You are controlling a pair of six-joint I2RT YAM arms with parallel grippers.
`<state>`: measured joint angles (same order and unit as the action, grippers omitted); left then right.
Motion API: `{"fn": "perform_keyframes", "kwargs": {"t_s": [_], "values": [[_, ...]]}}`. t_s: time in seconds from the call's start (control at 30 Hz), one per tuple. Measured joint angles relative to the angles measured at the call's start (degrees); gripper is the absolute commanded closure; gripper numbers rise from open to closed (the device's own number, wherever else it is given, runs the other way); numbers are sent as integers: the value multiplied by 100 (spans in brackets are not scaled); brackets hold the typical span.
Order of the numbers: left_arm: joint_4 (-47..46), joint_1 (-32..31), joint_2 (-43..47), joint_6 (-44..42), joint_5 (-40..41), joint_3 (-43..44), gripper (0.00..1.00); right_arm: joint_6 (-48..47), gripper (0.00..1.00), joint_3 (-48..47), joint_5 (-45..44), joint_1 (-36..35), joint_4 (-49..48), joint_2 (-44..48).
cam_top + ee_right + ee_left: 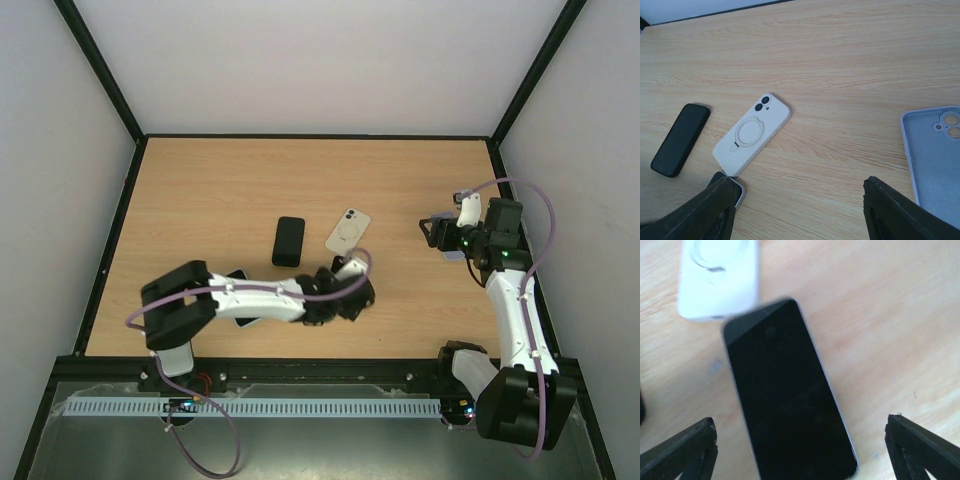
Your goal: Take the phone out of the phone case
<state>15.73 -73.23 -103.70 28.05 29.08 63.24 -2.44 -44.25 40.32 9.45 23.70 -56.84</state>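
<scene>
A black-screened phone (pixel 790 405) with a silver edge lies face up on the wooden table, out of any case. My left gripper (pixel 802 452) is open just above it, one finger on each side, not touching. In the top view my left gripper (pixel 347 290) hides the phone. A white case (pixel 348 231) with a ring on its back lies face down just beyond the phone; dark camera lenses show in its cutout (pixel 762 105). An empty lavender case (pixel 935 160) lies open side up under my right gripper (pixel 800 210), which is open and empty (pixel 438 233).
A black oblong object (pixel 289 241) lies left of the white case. Another dark flat device (pixel 244 318) is partly hidden under my left arm. The table (pixel 220 190) has a black frame and white walls on three sides.
</scene>
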Motion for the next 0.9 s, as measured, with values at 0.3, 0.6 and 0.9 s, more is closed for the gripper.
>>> {"fn": "perform_keyframes", "kwargs": {"t_s": [0.3,0.6,0.9], "values": [[-745,1821,251,-258,-1427,116,0,-98,29,0,-7,0,7,-22],[-308,2608,-1331,-938,-2269,1910,0,-162,28,0,0,0,46,-20],[625,2697,-2599,-1233,-2251,3508,0,-177,28,0,9,0,83,22]]}}
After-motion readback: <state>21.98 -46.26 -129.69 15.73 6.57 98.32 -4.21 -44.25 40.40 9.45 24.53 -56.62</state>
